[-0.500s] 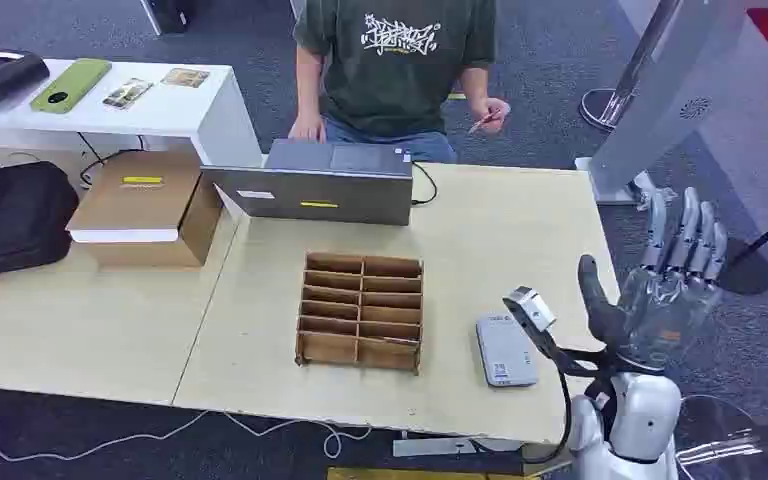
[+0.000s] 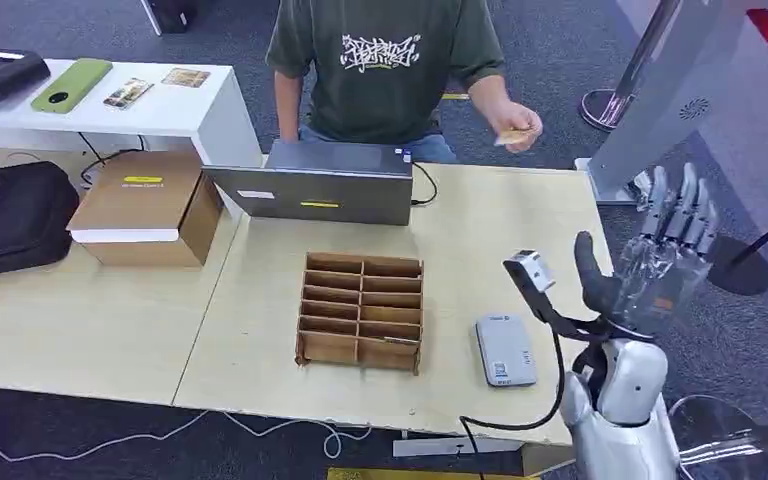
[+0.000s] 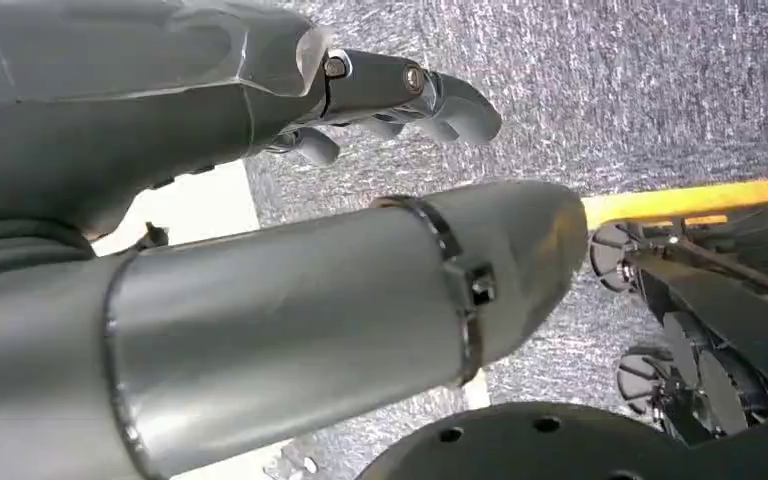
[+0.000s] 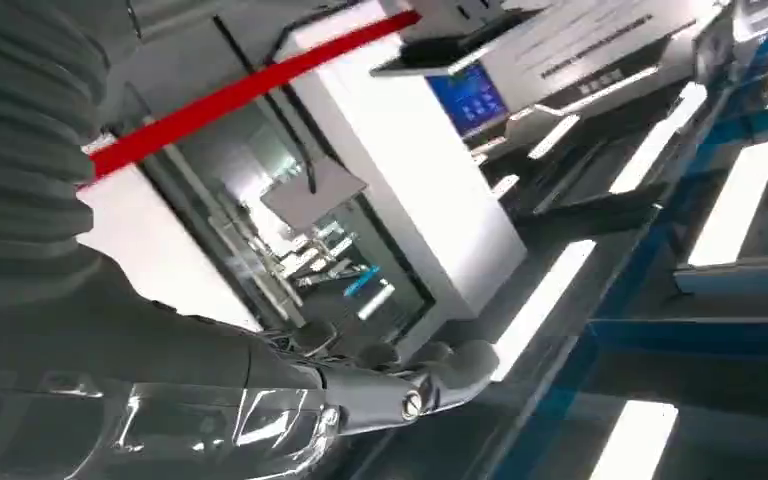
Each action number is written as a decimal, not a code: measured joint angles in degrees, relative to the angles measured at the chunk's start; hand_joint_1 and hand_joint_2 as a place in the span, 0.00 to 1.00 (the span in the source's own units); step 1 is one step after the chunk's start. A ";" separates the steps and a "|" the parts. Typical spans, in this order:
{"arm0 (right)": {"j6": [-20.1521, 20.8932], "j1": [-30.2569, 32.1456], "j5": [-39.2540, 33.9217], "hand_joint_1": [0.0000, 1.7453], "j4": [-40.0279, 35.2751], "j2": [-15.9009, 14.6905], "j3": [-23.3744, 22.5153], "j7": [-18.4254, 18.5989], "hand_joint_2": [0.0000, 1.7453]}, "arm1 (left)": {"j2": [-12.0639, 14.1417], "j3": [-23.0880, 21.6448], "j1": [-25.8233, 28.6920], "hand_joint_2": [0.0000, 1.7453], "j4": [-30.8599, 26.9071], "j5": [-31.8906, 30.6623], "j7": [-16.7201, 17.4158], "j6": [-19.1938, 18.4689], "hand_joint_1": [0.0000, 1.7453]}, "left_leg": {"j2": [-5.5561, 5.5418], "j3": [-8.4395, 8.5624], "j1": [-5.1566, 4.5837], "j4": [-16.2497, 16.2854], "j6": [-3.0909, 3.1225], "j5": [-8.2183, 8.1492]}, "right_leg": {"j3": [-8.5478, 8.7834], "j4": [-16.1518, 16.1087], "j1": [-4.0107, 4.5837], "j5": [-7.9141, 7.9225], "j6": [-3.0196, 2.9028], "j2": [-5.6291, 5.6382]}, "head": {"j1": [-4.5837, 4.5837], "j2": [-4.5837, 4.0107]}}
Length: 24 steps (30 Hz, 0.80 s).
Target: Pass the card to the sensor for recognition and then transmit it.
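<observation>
The right hand (image 2: pixel 660 270) is raised past the surface's (image 2: pixel 520 220) right edge, fingers spread wide, holding nothing. A person's hand (image 2: pixel 516 127) holds the card (image 2: pixel 511 137) beyond the far right corner. The sensor (image 2: pixel 506 350) lies near the front edge, beside a wooden rack (image 2: pixel 362 311). The left hand (image 3: pixel 260 110) hangs over carpet, fingers loosely apart and empty.

Head view: mounted high on the robot, facing forward and down over the table (image 2: pixel 90 330), taking in the far side where a person (image 2: pixel 385 60) sits; the right hand (image 2: pixel 660 265) rises at the table's right edge. Right wrist view: close behind that same right hand (image 4: pixel 260 400), angled upward at ceiling lights. Left wrist view: close behind the left hand (image 3: pixel 260 80), facing the carpet (image 3: pixel 660 90).
</observation>
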 joint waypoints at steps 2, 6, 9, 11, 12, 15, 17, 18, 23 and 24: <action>1.47 -2.19 -0.09 0.00 1.66 -1.97 4.00 5.31 1.00 | 0.13 0.00 -0.03 0.00 -0.02 -0.72 0.31 0.00 0.00 | 0.01 0.00 0.00 0.00 0.00 0.02 | 0.01 0.01 0.00 0.01 0.00 0.01 | 0.02 0.00; 2.48 -8.22 -0.09 0.00 10.20 -1.86 7.51 -1.96 1.00 | 0.52 0.00 -0.67 0.00 -0.20 -3.13 0.50 -0.02 0.00 | 0.21 0.10 0.01 0.00 -0.01 0.03 | -0.01 0.03 0.01 0.10 -0.11 0.15 | 0.00 0.00; 2.98 -13.42 -0.07 0.00 17.74 -1.19 7.09 -6.21 1.00 | 0.74 0.00 -0.97 0.00 -0.26 -4.33 0.99 -0.07 0.00 | 0.10 0.08 0.04 0.00 -0.10 0.10 | 0.00 0.06 0.01 0.10 -0.12 0.08 | -0.02 -0.02; 3.13 -16.87 -0.07 0.00 22.79 -0.82 6.94 -7.41 1.00 | 0.96 0.00 -1.00 0.00 -0.50 -4.75 1.29 -0.15 0.00 | 0.12 0.07 0.04 0.00 -0.13 0.12 | 0.00 0.08 0.02 0.11 -0.12 0.11 | 0.00 -0.02; 3.28 -18.59 -0.07 0.00 25.26 -0.73 6.94 -7.56 1.00 | 1.07 0.00 -1.04 0.00 -0.61 -5.03 1.42 -0.18 0.00 | 0.12 0.07 0.03 0.00 -0.13 0.12 | 0.00 0.08 0.02 0.12 -0.12 0.12 | 0.00 0.00; 3.72 -23.61 -0.07 0.00 32.41 -0.73 8.01 -7.13 1.00 | 1.38 0.00 -1.14 0.00 -0.74 -5.73 1.44 -0.26 0.00 | 0.12 0.08 0.03 0.00 -0.13 0.13 | -0.01 0.08 0.02 0.14 -0.14 0.14 | 0.02 0.00; 3.70 -26.41 -0.07 0.00 36.42 -0.73 8.90 -7.17 1.00 | 1.53 0.00 -1.24 0.00 -0.83 -6.06 1.49 -0.28 0.00 | 0.11 0.07 0.03 0.01 -0.13 0.13 | 0.00 0.08 0.02 0.14 -0.14 0.12 | 0.02 0.00; 3.63 -27.75 -0.07 0.00 38.24 -0.73 9.34 -7.32 1.00 | 1.57 0.00 -1.26 0.00 -0.94 -6.14 1.51 -0.33 0.00 | 0.11 0.07 0.03 0.01 -0.13 0.13 | -0.01 0.08 0.02 0.14 -0.14 0.11 | 0.00 0.00; 3.24 -34.10 -0.07 0.00 47.48 -0.73 11.51 -8.86 1.00 | 1.84 0.00 -1.28 0.00 -1.14 -6.19 1.53 -0.44 0.00 | 0.11 0.07 0.04 0.01 -0.13 0.13 | -0.01 0.08 0.02 0.14 -0.14 0.11 | 0.00 0.00; 3.00 -34.81 -0.07 0.00 48.89 -0.73 11.70 -9.12 1.00 | 1.88 0.00 -1.29 0.00 -1.14 -6.17 1.53 -0.50 0.00 | 0.11 0.07 0.04 0.01 -0.13 0.13 | -0.01 0.08 0.02 0.14 -0.14 0.11 | 0.00 0.00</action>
